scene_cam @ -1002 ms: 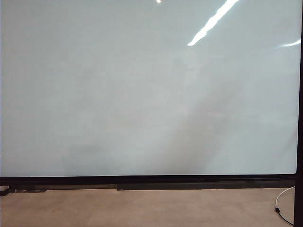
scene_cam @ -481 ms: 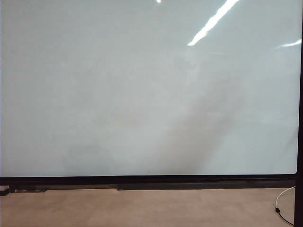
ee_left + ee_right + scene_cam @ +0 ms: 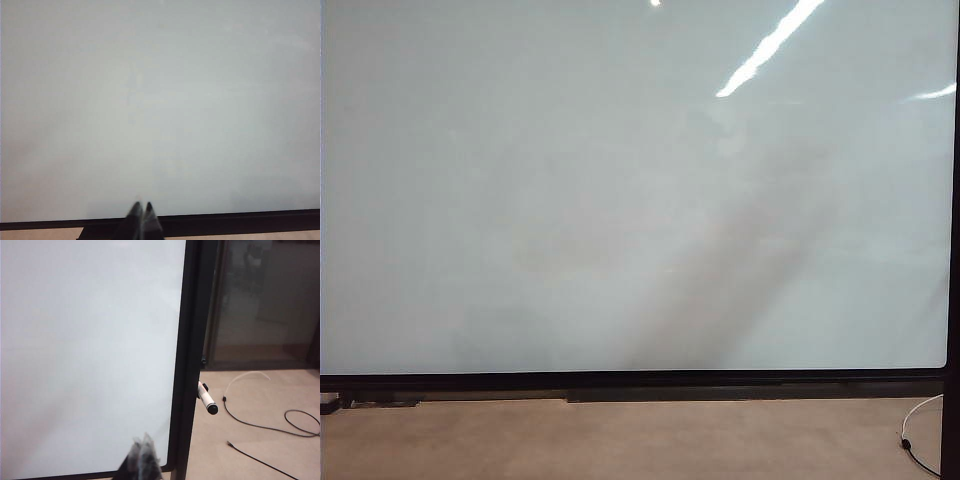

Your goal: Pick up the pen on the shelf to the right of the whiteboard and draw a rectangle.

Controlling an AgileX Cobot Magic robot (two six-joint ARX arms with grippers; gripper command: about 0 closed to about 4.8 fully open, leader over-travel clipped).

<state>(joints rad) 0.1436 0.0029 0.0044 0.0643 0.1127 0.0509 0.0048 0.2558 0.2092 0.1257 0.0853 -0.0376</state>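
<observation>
**Exterior view: blank board fills the room, pen waits at its right edge**

Exterior view shows the whiteboard [image 3: 620, 200] taking up nearly the whole scene, its glossy white face bare of any drawn line, bright streaks of ceiling light reflected near its top right and a soft grey shadow slanting across its lower middle. A thin black frame [image 3: 640, 379] runs along the bottom and up the right side. Below it lies a tan floor [image 3: 620, 440], with a white-and-black cable [image 3: 915, 425] curling at the far right. Neither arm appears in this view.

From the left wrist, the left gripper [image 3: 141, 209] points at the lower part of the board just above the frame, its dark fingertips pressed together with nothing between them.

From the right wrist, the right gripper [image 3: 143, 444], blurred, is clenched and empty, low before the board's right-hand corner. Beyond the frame's outer edge, the pen [image 3: 206, 398], white with a dark end, juts out from the side of the board, well apart from the gripper. Past it, black cables [image 3: 270, 427] trail over the floor before a dim glass-fronted wall [image 3: 260, 300]
</observation>
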